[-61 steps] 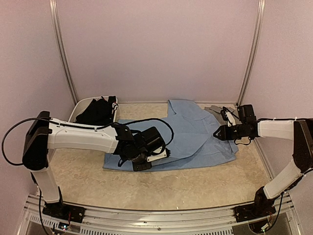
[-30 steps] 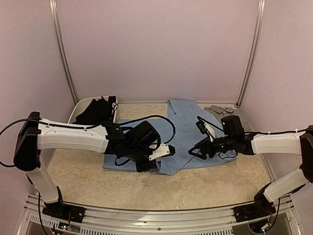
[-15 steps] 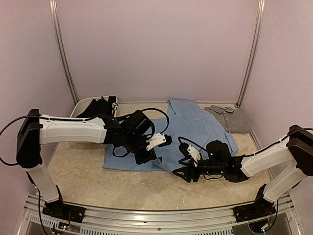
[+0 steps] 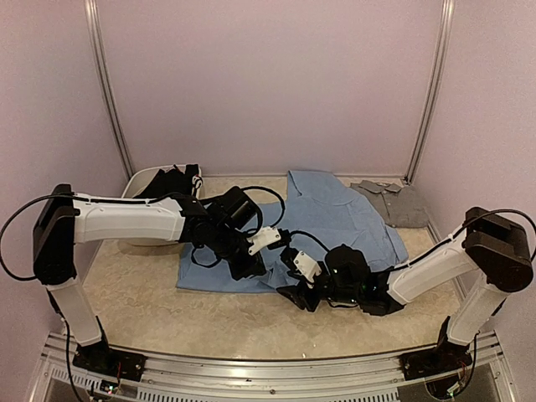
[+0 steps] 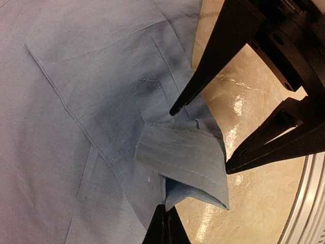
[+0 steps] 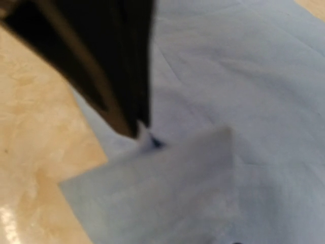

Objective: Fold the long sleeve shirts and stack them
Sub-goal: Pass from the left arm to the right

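The left arm (image 4: 126, 219) and the right arm (image 4: 423, 275) are both cased in smooth white, joined by chunky black joint housings (image 4: 496, 247). Thin black cables (image 4: 276, 201) loop loose near each wrist, and the black fingers (image 5: 218, 56) taper to slim points.

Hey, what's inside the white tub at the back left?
A bunched black shirt fills the tub. Whatever lies beneath it, and the tub's floor, is covered.

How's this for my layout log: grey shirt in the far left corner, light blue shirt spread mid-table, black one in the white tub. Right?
No. The top external view shows the grey shirt in the far right corner. The light blue shirt, and the black shirt in the white tub, are as stated.
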Controlling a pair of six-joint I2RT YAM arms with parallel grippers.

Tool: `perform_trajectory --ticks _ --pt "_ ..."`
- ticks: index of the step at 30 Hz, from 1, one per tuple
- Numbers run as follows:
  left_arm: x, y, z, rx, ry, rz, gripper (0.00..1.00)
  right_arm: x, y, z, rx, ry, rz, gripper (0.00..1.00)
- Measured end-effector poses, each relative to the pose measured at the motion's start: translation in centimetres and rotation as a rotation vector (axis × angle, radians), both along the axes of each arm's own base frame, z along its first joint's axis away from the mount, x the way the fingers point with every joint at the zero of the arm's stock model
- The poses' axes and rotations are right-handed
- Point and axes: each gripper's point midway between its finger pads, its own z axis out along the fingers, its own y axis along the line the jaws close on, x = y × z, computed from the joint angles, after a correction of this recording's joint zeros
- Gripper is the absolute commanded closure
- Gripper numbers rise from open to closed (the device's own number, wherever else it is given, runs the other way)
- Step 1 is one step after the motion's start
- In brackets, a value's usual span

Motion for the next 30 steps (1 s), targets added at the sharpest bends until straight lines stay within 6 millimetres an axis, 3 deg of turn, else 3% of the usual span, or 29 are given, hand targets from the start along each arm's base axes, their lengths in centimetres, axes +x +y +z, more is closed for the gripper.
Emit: perform_trajectory --ticks 5,9,20,25,30 --pt "0.0 0.0 -0.1 -0.008 0.019 0.003 1.0 -1.0 0.5 0.3 0.015 -0.023 0.026 0.45" --pt "0.0 -0.1 0.0 -0.013 0.023 0.002 1.0 -1.9 -0.6 -0.2 0.006 -0.027 0.03 0.46" --pt "0.2 -0.2 0.1 -0.043 0.079 0.016 1.0 -2.0 -0.7 -0.5 -0.028 -0.111 -0.008 0.52" --pt "0.6 -0.1 0.1 -0.051 0.105 0.033 1.0 -2.3 -0.4 -2.5 -0.098 -0.138 -0.018 0.62" --pt "0.7 -0.2 0.0 -0.054 0.117 0.037 1.0 -1.8 0.0 -2.9 -0.133 -0.176 -0.054 0.69"
